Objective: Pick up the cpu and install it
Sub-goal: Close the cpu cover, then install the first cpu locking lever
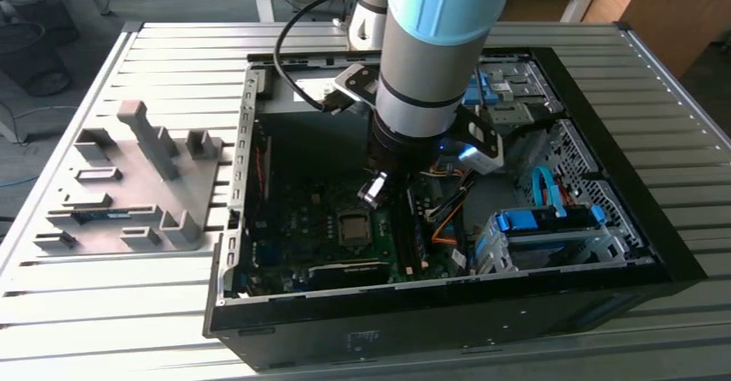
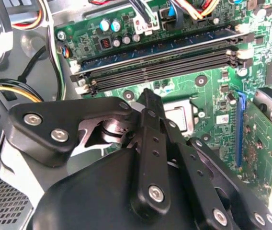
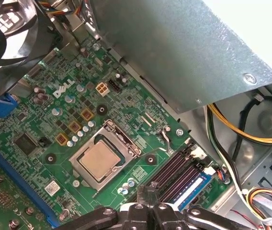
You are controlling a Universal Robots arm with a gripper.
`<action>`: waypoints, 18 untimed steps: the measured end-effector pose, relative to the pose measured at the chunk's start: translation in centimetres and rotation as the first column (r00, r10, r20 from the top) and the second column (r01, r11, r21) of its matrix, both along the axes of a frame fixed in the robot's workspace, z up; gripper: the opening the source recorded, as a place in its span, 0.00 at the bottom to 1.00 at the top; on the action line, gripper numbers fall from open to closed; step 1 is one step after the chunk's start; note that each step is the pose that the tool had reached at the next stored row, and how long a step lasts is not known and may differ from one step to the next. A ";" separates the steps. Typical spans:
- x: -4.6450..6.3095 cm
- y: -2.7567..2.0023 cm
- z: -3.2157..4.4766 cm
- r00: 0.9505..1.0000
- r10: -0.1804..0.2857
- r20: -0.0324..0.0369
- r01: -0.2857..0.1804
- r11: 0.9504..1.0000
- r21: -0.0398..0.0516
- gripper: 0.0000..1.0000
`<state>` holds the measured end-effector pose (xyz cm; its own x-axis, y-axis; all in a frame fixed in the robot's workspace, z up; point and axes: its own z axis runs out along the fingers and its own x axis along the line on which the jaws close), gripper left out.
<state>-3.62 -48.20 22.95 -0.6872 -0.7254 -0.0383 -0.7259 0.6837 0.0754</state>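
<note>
Inside the PC case, the claw is hovering with its fingers looking pinched together, holding nothing I can make out. Just beyond it, the cpu is sitting flat in the motherboard socket.

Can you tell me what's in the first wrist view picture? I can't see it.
A silver square cpu sits in its socket on a green motherboard inside the computer case. Black memory slots lie beside it, a grey metal box hangs over the board, and the robot's black pincer pokes in.
</note>
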 end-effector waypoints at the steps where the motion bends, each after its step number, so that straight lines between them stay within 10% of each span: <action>1: 0.0 0.00 0.00 1.000 0.000 0.002 0.000 1.000 0.000 0.10; 8: 0.0 -0.01 0.06 1.000 0.000 0.011 0.000 1.000 -0.001 0.10; 14: 0.0 0.00 2.22 1.000 0.001 0.011 -0.001 1.000 0.001 0.10; 18: 0.0 0.04 2.26 0.999 0.040 0.010 -0.040 0.999 0.003 0.10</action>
